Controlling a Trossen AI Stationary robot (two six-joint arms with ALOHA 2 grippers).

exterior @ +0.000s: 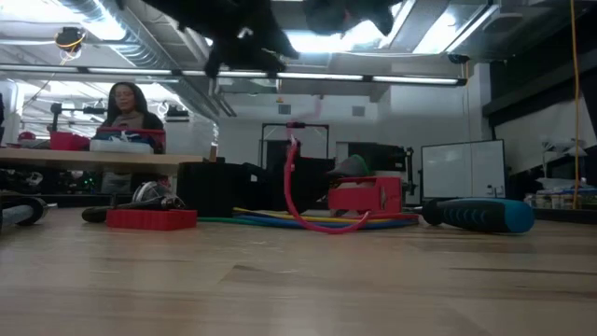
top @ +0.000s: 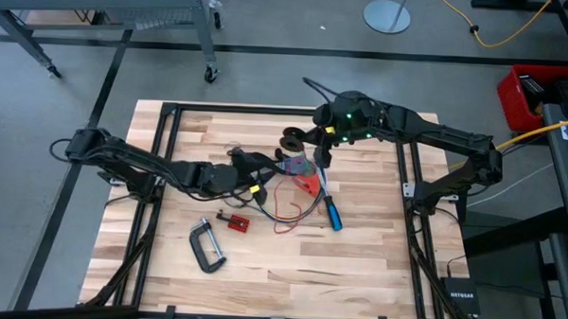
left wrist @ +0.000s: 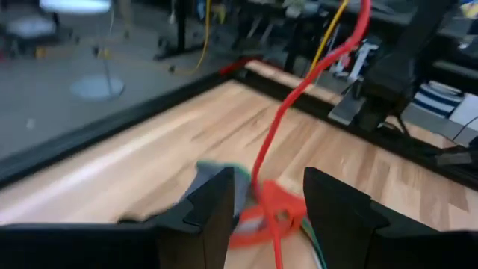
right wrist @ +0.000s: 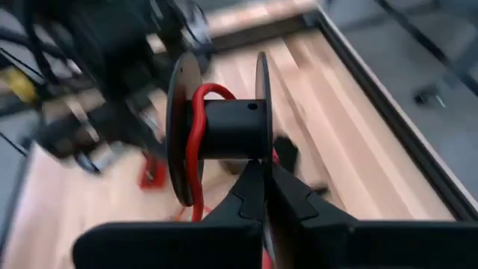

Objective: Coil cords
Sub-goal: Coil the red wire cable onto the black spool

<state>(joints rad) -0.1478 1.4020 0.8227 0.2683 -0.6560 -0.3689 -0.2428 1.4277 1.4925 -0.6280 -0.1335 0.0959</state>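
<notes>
A black spool (right wrist: 224,127) hangs above the table's middle, with my right gripper (right wrist: 263,175) shut on it. A red cord (right wrist: 196,134) is wound on its hub and runs down (exterior: 291,177) to a loose pile of coloured cords (top: 287,199) lying on the table. My left gripper (left wrist: 269,183) stands open just left of that pile, above the table. The red cord (left wrist: 280,127) passes up between its fingers, over a red piece (left wrist: 272,213) on the table. Whether it touches them I cannot tell. My right gripper pinches the rim of one spool flange (right wrist: 261,153) between its two shut fingers. The fingers lie along the flange's flat faces and slant down from the table's right. The spool is lifted clear, its axis level, with the red cord trailing down from the hub.
A blue-handled screwdriver (top: 331,214) lies right of the cords. A dark grey C-clamp (top: 205,247) and a small red block (top: 233,221) lie toward the near edge. The black frame (top: 404,164) borders the table. A person (exterior: 131,112) sits at a bench far behind.
</notes>
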